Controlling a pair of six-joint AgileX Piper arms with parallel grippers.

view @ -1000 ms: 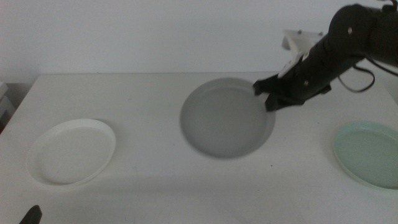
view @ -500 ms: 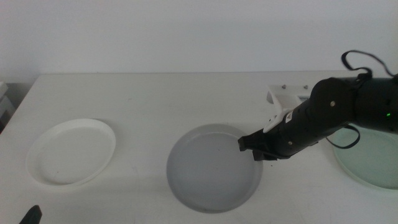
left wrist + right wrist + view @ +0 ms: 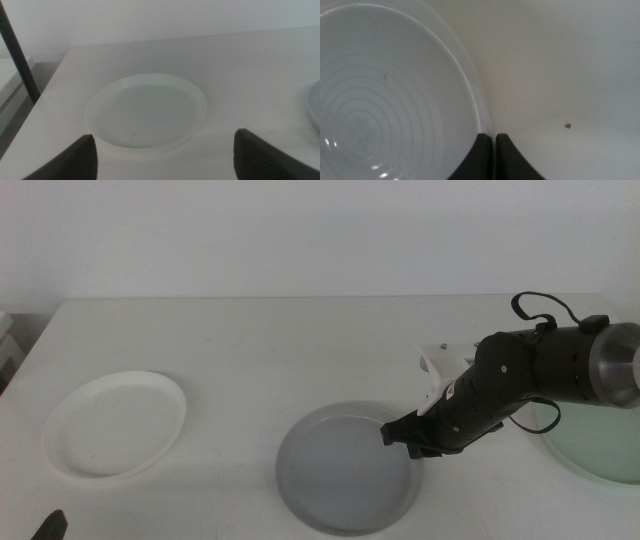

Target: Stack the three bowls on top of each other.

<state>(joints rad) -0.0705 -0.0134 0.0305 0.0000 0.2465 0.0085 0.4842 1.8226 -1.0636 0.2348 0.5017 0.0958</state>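
Three bowls, none stacked yet. Landmark: the grey bowl (image 3: 347, 468), which I hold by its rim.

Change over the last second: the grey bowl has come from the far middle of the table (image 3: 250, 340) toward the near edge, and slightly left. It was tipped up and raised a second ago; now it lies low and near flat, close to the table or on it — I cannot tell whether it touches. My judgement: I am setting it down at the near middle of the table, apart from the other bowls.

My right gripper (image 3: 412, 442) sits at the grey bowl's right rim. In the right wrist view the jaws are pinched almost together, the thin rim (image 3: 479, 112) caught between them, one jaw inside the bowl and one outside.

White bowl: well left of the grey bowl, apart from it, flat on the table, nothing in it. Pale mint green bowl (image 3: 590, 442): right of the grey bowl, beyond my arm, partly cut by the picture edge.

My left gripper (image 3: 165, 152) waits near the white bowl, jaws spread wide, holding nothing.
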